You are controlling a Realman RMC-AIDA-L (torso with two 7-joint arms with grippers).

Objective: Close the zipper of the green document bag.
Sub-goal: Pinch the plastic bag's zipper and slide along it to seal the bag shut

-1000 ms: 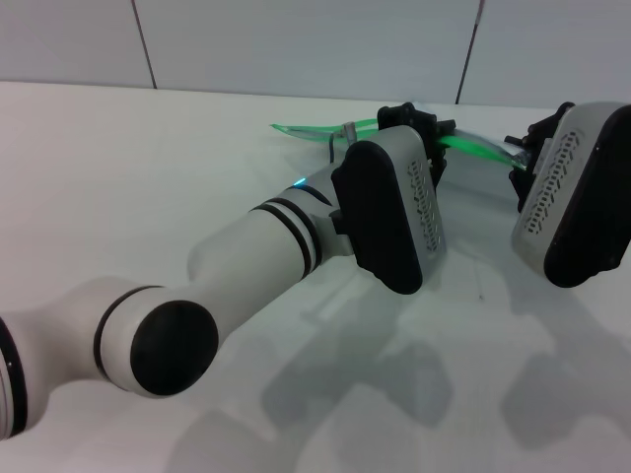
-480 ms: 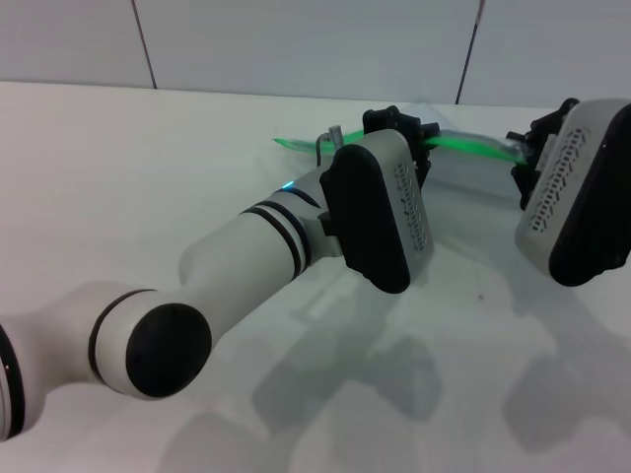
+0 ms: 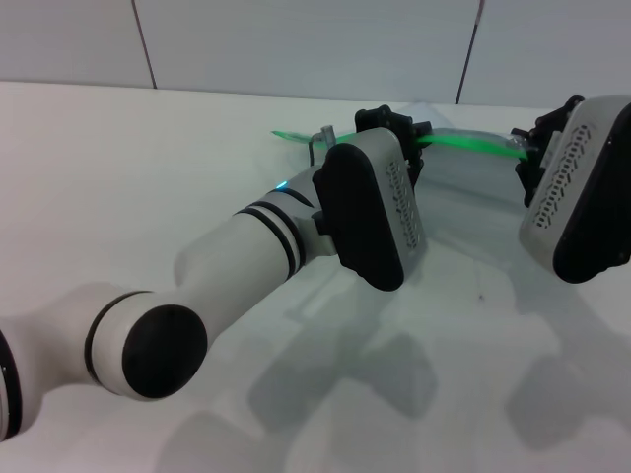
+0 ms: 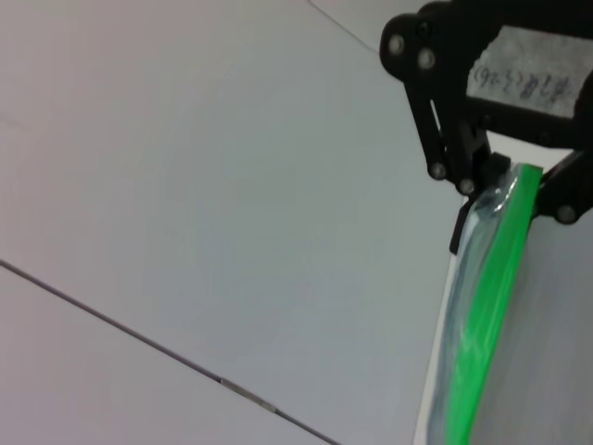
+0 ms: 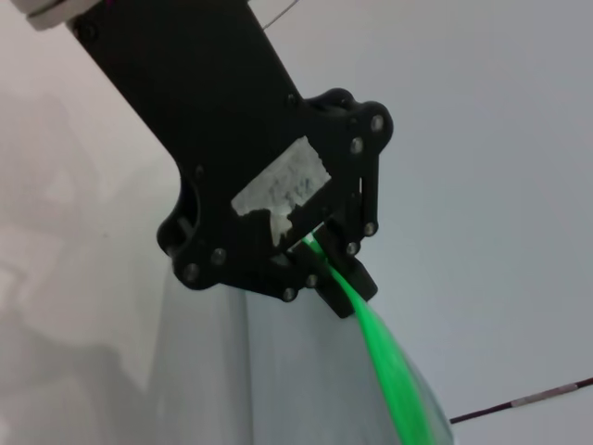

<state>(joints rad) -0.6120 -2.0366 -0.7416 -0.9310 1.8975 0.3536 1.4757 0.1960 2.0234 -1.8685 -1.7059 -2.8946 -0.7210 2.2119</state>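
The green document bag (image 3: 463, 187) lies at the far side of the table, translucent and pale, with its bright green zipper (image 3: 463, 143) raised along the far edge. My left gripper (image 3: 412, 138) is shut on the zipper partway along the strip. The right wrist view shows that left gripper (image 5: 320, 261) pinching the zipper (image 5: 384, 362) above the bag (image 5: 278, 389). My right gripper (image 3: 523, 153) is shut on the zipper's right end. In the left wrist view that right gripper (image 4: 496, 178) clamps the end of the zipper (image 4: 486, 306). I cannot make out the slider tab.
The white table (image 3: 148, 177) stretches to a tiled wall (image 3: 296, 44) just behind the bag. My left forearm (image 3: 246, 256) crosses the middle of the table and hides the near left part of the bag.
My left gripper has slid left along the zipper. The green strip, arched at first, now runs straighter between the two grippers. The right gripper has barely moved.
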